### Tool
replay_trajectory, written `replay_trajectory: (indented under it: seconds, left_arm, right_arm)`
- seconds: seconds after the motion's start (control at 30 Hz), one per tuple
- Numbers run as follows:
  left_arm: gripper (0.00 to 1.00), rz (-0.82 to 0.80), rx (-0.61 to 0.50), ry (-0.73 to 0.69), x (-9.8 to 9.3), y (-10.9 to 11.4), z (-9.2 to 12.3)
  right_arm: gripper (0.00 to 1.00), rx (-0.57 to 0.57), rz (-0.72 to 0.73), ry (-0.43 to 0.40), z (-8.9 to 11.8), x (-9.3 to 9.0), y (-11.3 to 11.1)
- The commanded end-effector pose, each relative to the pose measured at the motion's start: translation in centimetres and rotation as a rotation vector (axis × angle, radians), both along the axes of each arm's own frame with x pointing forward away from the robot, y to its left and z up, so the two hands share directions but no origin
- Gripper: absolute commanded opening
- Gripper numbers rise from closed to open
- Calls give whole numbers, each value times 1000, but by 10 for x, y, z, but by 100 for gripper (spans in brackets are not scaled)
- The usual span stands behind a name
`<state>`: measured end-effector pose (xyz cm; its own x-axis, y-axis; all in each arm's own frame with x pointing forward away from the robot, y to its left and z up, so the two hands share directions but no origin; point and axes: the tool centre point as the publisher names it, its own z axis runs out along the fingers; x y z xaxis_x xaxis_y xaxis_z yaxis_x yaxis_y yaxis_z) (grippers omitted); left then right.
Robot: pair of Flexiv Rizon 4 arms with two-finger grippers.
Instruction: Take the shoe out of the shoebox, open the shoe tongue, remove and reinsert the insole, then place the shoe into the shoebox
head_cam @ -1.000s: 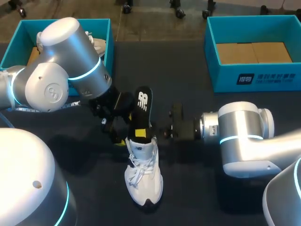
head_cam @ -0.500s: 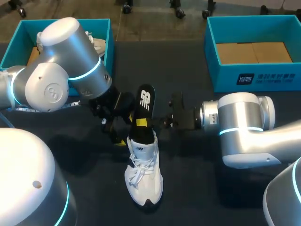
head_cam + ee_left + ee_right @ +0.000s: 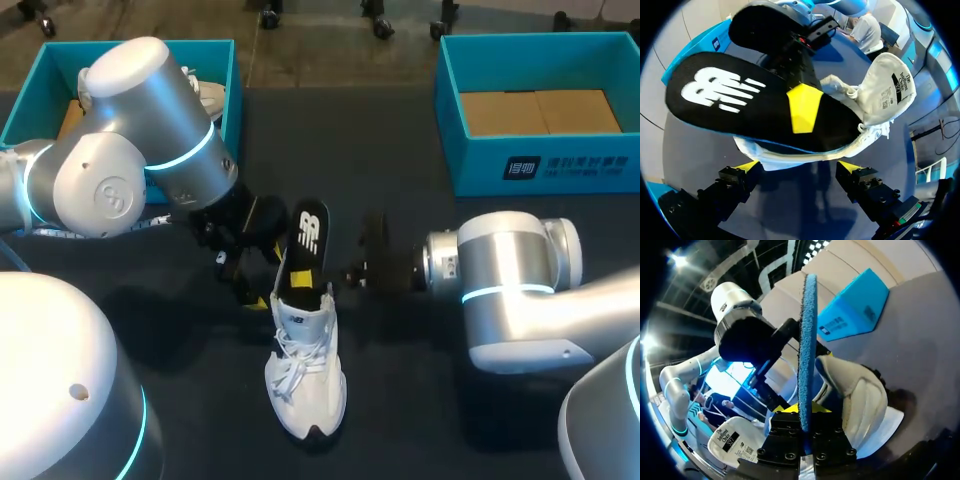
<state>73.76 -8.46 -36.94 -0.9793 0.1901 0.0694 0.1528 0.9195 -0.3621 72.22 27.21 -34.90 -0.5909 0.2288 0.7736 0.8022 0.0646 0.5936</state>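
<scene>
A white shoe lies on the dark table with its toe toward me. A black insole with a white logo sticks up out of its heel opening. My right gripper is shut on the insole's right edge; in the right wrist view the insole shows edge-on, its blue underside clamped between the fingers. My left gripper stands open just left of the shoe's heel. In the left wrist view its yellow tips straddle the space under the insole, with the shoe's tongue folded back beyond.
A teal shoebox at the back left holds another white shoe. A second teal shoebox with a cardboard floor stands at the back right. My left arm's big elbow hangs over the left box.
My right gripper has closed on the insole's edge, and the insole has sunk a little toward the shoe. The left arm has not moved.
</scene>
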Motion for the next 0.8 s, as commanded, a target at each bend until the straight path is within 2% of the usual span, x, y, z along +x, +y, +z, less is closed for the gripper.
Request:
replay_trajectory:
  seconds: [0.03, 0.23, 0.27, 0.3, 0.33, 0.4, 0.6, 0.8]
  left_arm:
    - [100, 0, -1, -2, -1, 0, -2]
    - [100, 0, -1, -2, -1, 0, -2]
    - [100, 0, -1, -2, -1, 0, -2]
    - [100, 0, -1, -2, -1, 0, -2]
    - [100, 0, -1, -2, -1, 0, -2]
    - [100, 0, -1, -2, -1, 0, -2]
    - [100, 0, -1, -2, -1, 0, -2]
    - [100, 0, -1, -2, -1, 0, -2]
  right_arm:
    - [0, -16, -11, 30, -7, -11, 7]
    - [0, -17, -13, 52, -9, -15, 7]
    - [3, -14, -8, 44, -7, -14, 7]
    - [21, -15, -8, 37, -4, -13, 7]
    - [33, -17, -9, 28, -1, -11, 7]
    - [42, -19, -3, 14, 3, -8, 7]
    - [41, -12, 17, -27, 15, 5, 4]
    - [34, 31, 14, -49, 21, 19, -2]
